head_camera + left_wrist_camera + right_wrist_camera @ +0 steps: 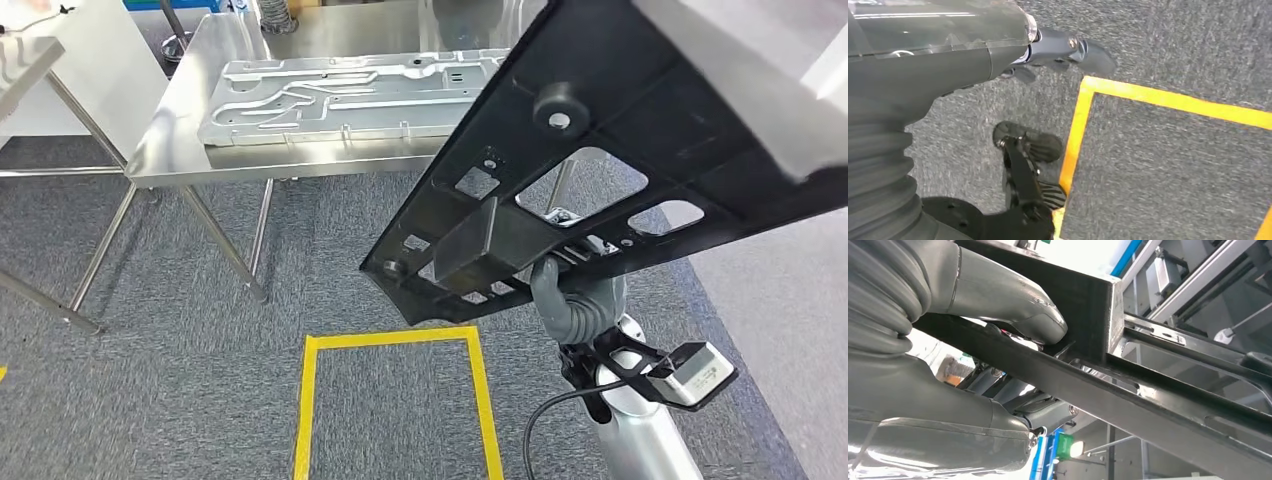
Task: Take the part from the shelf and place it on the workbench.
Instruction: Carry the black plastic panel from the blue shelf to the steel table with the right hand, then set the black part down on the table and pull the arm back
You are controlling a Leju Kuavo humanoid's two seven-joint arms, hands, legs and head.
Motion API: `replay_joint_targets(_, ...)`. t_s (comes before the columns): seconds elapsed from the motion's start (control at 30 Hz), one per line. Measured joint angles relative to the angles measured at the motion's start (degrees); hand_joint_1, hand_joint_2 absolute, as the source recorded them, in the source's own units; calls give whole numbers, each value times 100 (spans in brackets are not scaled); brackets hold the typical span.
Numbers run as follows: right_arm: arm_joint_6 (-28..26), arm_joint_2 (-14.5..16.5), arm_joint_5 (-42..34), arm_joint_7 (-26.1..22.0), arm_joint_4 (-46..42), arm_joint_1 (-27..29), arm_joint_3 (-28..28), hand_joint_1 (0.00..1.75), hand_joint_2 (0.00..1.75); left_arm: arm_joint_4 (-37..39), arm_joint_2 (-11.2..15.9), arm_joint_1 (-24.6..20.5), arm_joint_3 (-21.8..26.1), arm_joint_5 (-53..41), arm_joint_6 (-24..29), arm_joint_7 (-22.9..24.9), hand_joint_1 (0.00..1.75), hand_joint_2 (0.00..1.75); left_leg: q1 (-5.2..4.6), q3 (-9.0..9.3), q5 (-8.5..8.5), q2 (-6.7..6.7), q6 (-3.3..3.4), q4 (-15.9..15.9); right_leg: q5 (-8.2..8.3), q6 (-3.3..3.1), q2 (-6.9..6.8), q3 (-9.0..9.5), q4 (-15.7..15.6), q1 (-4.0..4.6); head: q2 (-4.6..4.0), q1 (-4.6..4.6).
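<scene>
A large black part (620,130), a flat frame with cut-outs and a raised block, hangs tilted in the air across the right of the head view. My right hand (575,300) grips its lower edge from beneath. In the right wrist view the thumb (1013,295) presses on the black part (1148,410) with the fingers under its rail. The steel workbench (190,120) stands ahead and to the left, past the part's low end. My left hand (1058,50) hangs over the carpet, holding nothing, fingers apart.
A silver ribbed metal panel (340,95) lies on the workbench top. A yellow tape square (310,400) marks the grey carpet in front of me. Another steel table (20,60) stands at the far left. A white surface (770,70) covers the part's upper right end.
</scene>
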Motion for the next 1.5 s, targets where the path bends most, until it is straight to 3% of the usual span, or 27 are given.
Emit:
replay_joint_targets(0.07,1,0,7,0,3,31,-1,175,175,-1,-1,22,1,-1,1,0,0,175,1,-385,-203,0,-1,443,-89,-17,15,93,0,25,0,1)
replay_joint_targets(0.1,1,0,10,0,4,43,-2,175,175,-1,-1,35,1,-1,1,-1,0,175,-1,-453,-169,0,20,394,-138,-18,24,156,0,36,0,1)
replay_joint_targets(0.13,2,0,11,1,5,51,-3,175,175,-1,0,42,1,-1,-1,-1,0,175,-8,-431,-3,0,53,153,-192,-16,30,229,-1,47,0,1)
replay_joint_targets(0.2,5,0,12,1,6,55,-7,175,175,-1,5,51,1,-2,-5,-4,0,175,-41,-275,525,-3,144,-518,-303,0,33,378,-6,67,0,2)
replay_joint_targets(0.23,7,-1,11,0,6,56,-10,175,175,0,8,52,1,-3,-6,-5,0,175,-68,-207,684,-6,188,-774,-351,22,43,432,-17,71,0,0)
replay_joint_targets(0.3,7,-2,13,1,2,58,-26,175,175,1,13,53,1,-4,-6,-9,0,175,-113,-133,754,-13,254,-978,-403,90,63,522,-49,71,0,-2)
replay_joint_targets(0.4,5,-5,11,1,-13,59,-53,175,175,2,16,52,1,-6,-4,-14,0,175,-90,62,758,-23,342,-1109,-404,206,59,617,68,74,0,-3)
replay_joint_targets(0.47,5,-11,5,-1,-26,53,-69,175,175,2,15,41,1,-6,-4,-15,0,175,-73,219,742,-20,390,-1137,-537,274,40,425,489,64,0,-2)
replay_joint_targets(0.53,5,-21,-3,-2,-33,70,-79,175,175,2,14,32,1,-6,-4,-15,0,175,-77,288,670,-19,411,-1136,-783,326,33,-46,1142,48,0,-2)
replay_joint_targets(0.6,8,-32,-8,0,-33,104,-83,175,175,2,12,41,1,-3,-4,-15,0,175,-78,367,579,-25,411,-1134,-937,355,32,-459,1470,34,0,-2)
replay_joint_targets(0.63,10,-38,-9,0,-32,112,-84,175,175,2,9,48,1,1,-4,-15,0,175,-77,428,523,-29,405,-1133,-875,356,31,-541,1379,26,0,-1)
replay_joint_targets(0.67,11,-42,-12,0,-32,115,-86,175,175,2,4,54,1,8,-4,-15,0,175,-77,505,461,-34,394,-1133,-684,346,30,-534,1111,19,0,-1)
replay_joint_targets(0.73,15,-46,-18,-1,-31,118,-93,175,175,2,-8,56,1,21,-4,-15,0,175,-79,663,328,-36,357,-1133,-95,291,24,-409,440,23,0,-2)
replay_joint_targets(0.77,17,-46,-20,1,-29,118,-97,175,175,2,-12,51,1,26,-4,-16,0,175,-80,722,269,-36,329,-1136,103,254,19,-359,201,42,0,0)
replay_joint_targets(0.8,19,-45,-21,2,-30,119,-101,175,175,2,-15,46,1,27,-4,-17,0,175,-80,764,220,-35,294,-1150,225,214,16,-332,92,60,0,1)
replay_joint_targets(0.87,19,-45,-22,2,-39,111,-106,175,175,2,-17,37,2,29,-4,-19,0,175,-80,818,209,-32,213,-1115,191,133,23,-281,43,88,0,3)
replay_joint_targets(0.93,21,-38,-23,0,-52,108,-110,175,175,1,-17,21,1,29,-3,-21,0,175,-72,732,282,-21,139,-829,129,56,33,-147,-9,67,0,2)
replay_joint_targets(1.0,26,-31,-26,0,-58,112,-111,175,175,1,-17,-2,1,30,-3,-24,0,175,-53,380,275,-13,73,-236,47,4,28,13,-62,44,0,2)
replay_joint_targets(1.07,44,-30,-29,-1,-57,120,-111,175,175,2,-17,7,1,38,-1,-25,0,175,-31,-119,9,-12,21,377,-60,-14,28,146,-80,41,0,1)
replay_joint_targets(1.13,80,-29,-34,0,-56,134,-111,175,175,2,-15,38,3,46,2,-24,0,175,-14,-479,-264,-10,5,547,-194,-5,39,304,-81,33,0,1)
replay_joint_targets(1.17,98,-28,-37,0,-56,138,-111,175,175,2,-15,51,4,48,3,-23,0,175,-10,-542,-239,-9,14,389,-267,6,44,397,-81,27,-1,1)
replay_joint_targets(1.2,115,-26,-39,0,-55,140,-111,175,175,2,-15,58,5,53,4,-22,0,175,-9,-540,-54,-7,31,98,-343,21,44,495,-82,23,-1,1)
replay_joint_targets(1.27,149,-12,-45,2,-45,135,-111,175,175,2,-14,73,14,72,10,-21,0,175,-17,-477,670,9,85,-600,-495,66,48,662,-82,26,-1,1)
replay_joint_targets(1.3,170,0,-47,2,-38,130,-113,175,175,2,-14,79,20,84,13,-20,0,175,-30,-445,953,15,111,-824,-569,101,53,721,-88,33,0,2)
replay_joint_targets(1.33,190,14,-49,3,-32,123,-114,175,175,2,-15,85,27,93,15,-19,0,175,-41,-423,1126,17,140,-950,-612,142,59,774,-85,40,0,2)
replay_joint_targets(1.43,220,49,-46,-1,-30,79,-126,175,175,2,-19,67,40,104,16,-23,0,175,-37,-272,1091,-7,242,-1020,-501,253,58,709,222,39,0,2)
replay_joint_targets(1.5,221,58,-39,-1,-28,53,-137,175,175,2,-20,52,54,109,16,-31,0,175,-30,-133,1016,-20,305,-1061,-430,282,43,308,855,24,0,2)
